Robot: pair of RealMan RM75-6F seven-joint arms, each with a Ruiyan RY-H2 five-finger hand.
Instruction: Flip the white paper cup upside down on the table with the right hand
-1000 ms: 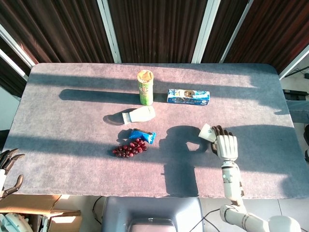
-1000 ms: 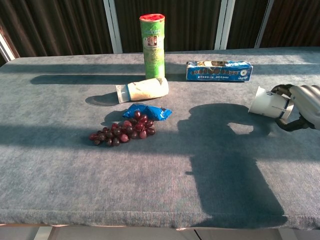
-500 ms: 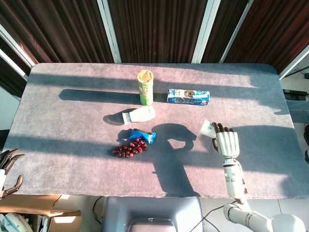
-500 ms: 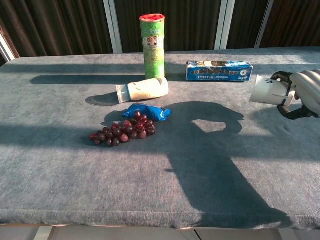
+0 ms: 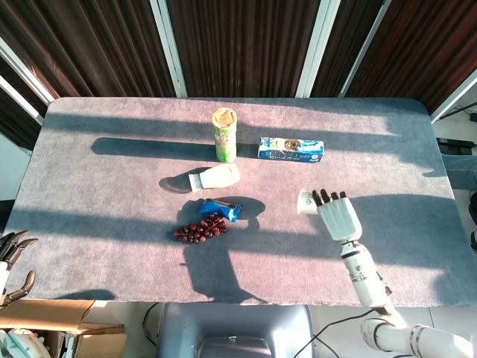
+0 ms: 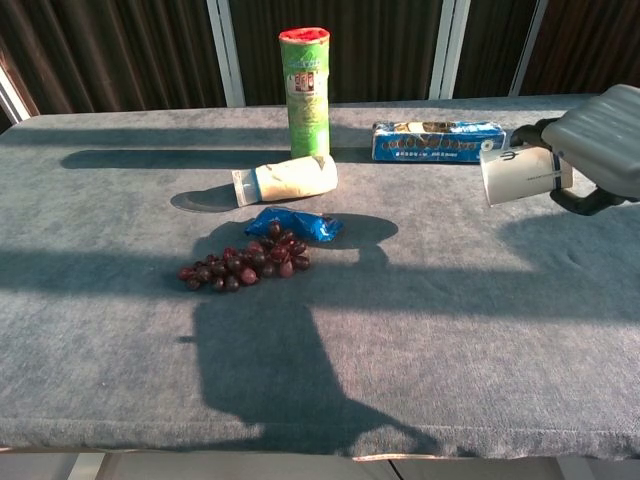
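Note:
My right hand point(image 5: 335, 215) point(image 6: 598, 146) holds the white paper cup point(image 5: 305, 201) point(image 6: 516, 175) up in the air at the right of the table. The cup lies on its side, its open mouth facing left. The fingers wrap over its top and the thumb curls beneath it. In the head view only the cup's rim end shows past the fingertips. My left hand point(image 5: 11, 261) hangs off the table's near left corner with its fingers spread and nothing in it.
A green chip can point(image 5: 224, 134) stands at centre back, with a blue cookie box point(image 5: 291, 149) to its right. A white bottle point(image 5: 218, 177) lies on its side in front of the can. Nearer me lie a blue packet point(image 5: 222, 209) and red grapes point(image 5: 199, 230).
My right hand has lifted the cup higher and carried it left, tipping it from slanted to nearly level. The arm's shadow on the table has slid to the left.

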